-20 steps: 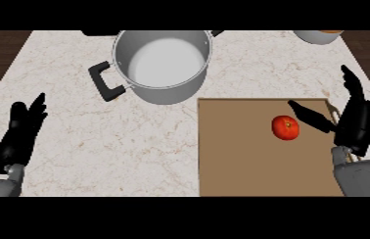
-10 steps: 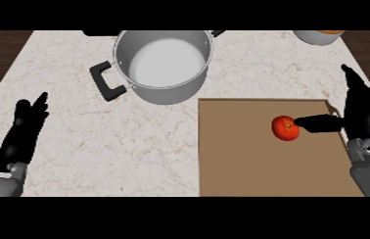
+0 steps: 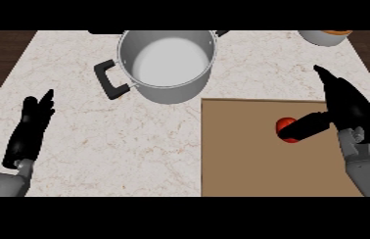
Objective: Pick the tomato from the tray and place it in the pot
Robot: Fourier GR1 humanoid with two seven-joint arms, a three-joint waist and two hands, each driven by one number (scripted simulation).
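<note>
Tomato (image 3: 287, 130) sits on the brown tray (image 3: 245, 155), right hand (image 3: 339, 106) open, its thumb touching it. Left hand (image 3: 30, 130) rests open at left. Steel pot (image 3: 168, 64) stands beyond the tray.

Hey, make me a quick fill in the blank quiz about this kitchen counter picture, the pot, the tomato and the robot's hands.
1. The small red tomato lies on the flat brown ____, not in the pot.
2. The round grey metal pot with black handles holds ____.
3. The robot hand nearest the tomato is the ____ one.
4. The left robot hand rests over the pale marble ____, fingers straight.

Missing words: tray; nothing; right; counter
</note>
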